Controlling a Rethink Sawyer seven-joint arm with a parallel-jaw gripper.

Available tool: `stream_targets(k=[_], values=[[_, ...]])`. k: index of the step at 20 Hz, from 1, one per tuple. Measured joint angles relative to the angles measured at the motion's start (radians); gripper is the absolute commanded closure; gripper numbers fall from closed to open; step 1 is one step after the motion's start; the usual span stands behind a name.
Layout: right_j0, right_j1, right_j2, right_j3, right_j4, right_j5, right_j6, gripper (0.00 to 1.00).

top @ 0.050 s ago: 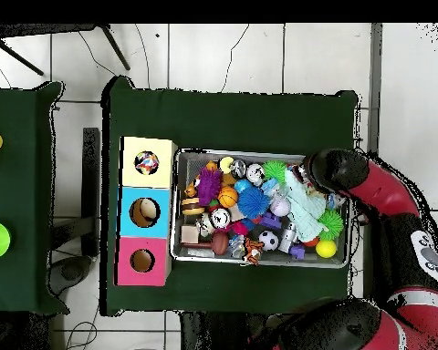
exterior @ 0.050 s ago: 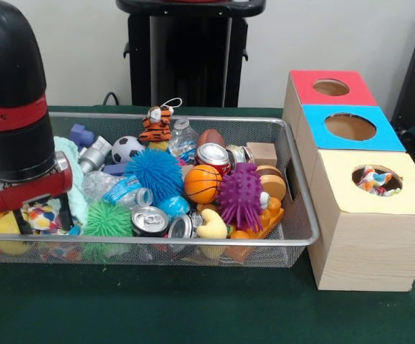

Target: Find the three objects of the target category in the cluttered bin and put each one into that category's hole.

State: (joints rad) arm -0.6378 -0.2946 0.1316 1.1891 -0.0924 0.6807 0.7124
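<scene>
Down in the bin's left end in the front view, the pincer (exterior @ 0.050 s ago: pixel 39 215) sits low among the toys, with a colourful patterned toy (exterior @ 0.050 s ago: pixel 44 215) right at its tips. It may be holding that toy, but I cannot tell. Near the front rim of the wire bin (exterior @ 0.050 s ago: pixel 193 242) lie a soda can (exterior @ 0.050 s ago: pixel 148 220) and a purple spiky ball (exterior @ 0.050 s ago: pixel 240 195). Farther back are a blue spiky ball (exterior @ 0.050 s ago: pixel 154 172) and a tiger toy (exterior @ 0.050 s ago: pixel 155 125). Beside the bin, the yellow box (exterior @ 0.050 s ago: pixel 375 215) has something colourful in its hole, then come the blue box (exterior @ 0.050 s ago: pixel 350 129) and red box (exterior @ 0.050 s ago: pixel 331 87).
</scene>
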Motion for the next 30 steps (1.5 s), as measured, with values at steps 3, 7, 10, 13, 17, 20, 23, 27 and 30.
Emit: stream_targets(k=[3, 7, 10, 13, 17, 20, 23, 27, 30], values=[[0.000, 0.005, -0.001, -0.004, 0.000, 0.001, 0.000, 0.00], [0.003, 0.009, -0.007, -0.010, 0.000, 0.002, 0.000, 0.00], [0.008, 0.015, -0.017, -0.022, 0.000, 0.007, 0.000, 0.00], [0.016, 0.024, -0.028, -0.043, 0.001, 0.026, 0.000, 0.00], [0.019, 0.033, -0.033, -0.062, 0.004, 0.049, 0.000, 0.00], [0.019, 0.040, -0.033, -0.074, 0.007, 0.065, 0.000, 0.00], [0.019, 0.058, -0.032, -0.097, 0.017, 0.077, 0.000, 1.00], [0.015, 0.077, -0.026, -0.115, 0.031, 0.080, 0.000, 1.00], [0.011, 0.087, -0.025, -0.122, 0.036, 0.088, 0.000, 1.00]])
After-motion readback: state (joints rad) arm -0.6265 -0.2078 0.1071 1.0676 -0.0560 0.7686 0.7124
